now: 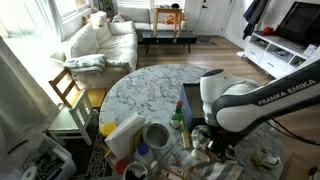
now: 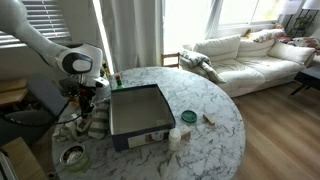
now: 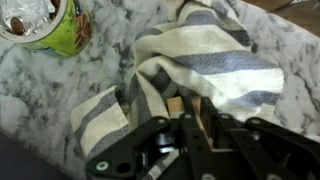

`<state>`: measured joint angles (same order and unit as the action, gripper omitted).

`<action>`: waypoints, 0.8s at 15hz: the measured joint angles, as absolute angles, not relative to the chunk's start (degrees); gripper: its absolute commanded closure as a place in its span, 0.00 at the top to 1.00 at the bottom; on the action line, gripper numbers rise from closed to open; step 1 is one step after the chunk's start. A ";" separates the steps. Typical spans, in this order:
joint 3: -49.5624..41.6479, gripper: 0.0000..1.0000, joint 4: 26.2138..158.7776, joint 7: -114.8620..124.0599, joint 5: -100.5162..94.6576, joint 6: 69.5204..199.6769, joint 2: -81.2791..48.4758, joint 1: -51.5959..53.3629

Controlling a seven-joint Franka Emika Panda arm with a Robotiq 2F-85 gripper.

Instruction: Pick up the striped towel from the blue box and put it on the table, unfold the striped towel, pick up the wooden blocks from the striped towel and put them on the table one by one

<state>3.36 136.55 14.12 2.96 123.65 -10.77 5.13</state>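
- Tool (image 2: 85, 97) hangs at the far left of the worktop (image 2: 205, 145) in an exterior view, pointing down at a slant from the white arm (image 2: 40, 45) and set low over the striped towel (image 2: 90, 124).
- Seen from the wrist view, the tool (image 3: 198, 120) comes in from the bottom edge. Its jaws stand only narrowly apart, with a pale wooden block (image 3: 178, 105) showing between and just above them in a fold of the cloth. Whether the jaws actually pinch the block cannot be told.
- At the upper left of the wrist view, a green-labelled can (image 3: 50, 25) with brown bits in it sits on the marble, near the towel but not touching it.
- The striped towel lies on the worktop, out of the box. It is bunched and rumpled rather than flat, its grey and cream bands running across the middle and right of the wrist view.
- Right of the tool, the box (image 2: 135, 110) stands in the middle of the worktop with its open side up, close beside the towel.
- A small white bottle (image 2: 175, 137) stands just off the box's near right corner.
- Further right lies a round green lid (image 2: 188, 117), with a small tan piece (image 2: 208, 120) just beside it.
- Beyond the worktop, at the far right, a pale sofa (image 2: 245, 55) stands by the windows.
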 measured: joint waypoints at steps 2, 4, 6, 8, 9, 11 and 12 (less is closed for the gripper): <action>3.36 0.65 136.55 14.12 2.96 123.48 -10.81 5.13; 3.36 0.78 136.55 14.12 2.99 123.46 -10.96 5.13; 3.41 0.92 136.55 14.11 3.15 123.46 -11.31 5.15; 3.48 0.66 136.54 14.11 3.40 123.49 -11.94 5.18; 3.50 0.61 136.53 14.11 3.53 123.53 -12.29 5.18; 3.50 0.51 136.47 14.11 3.66 123.60 -12.92 5.18; 3.50 0.41 136.44 14.11 3.72 123.64 -13.19 5.17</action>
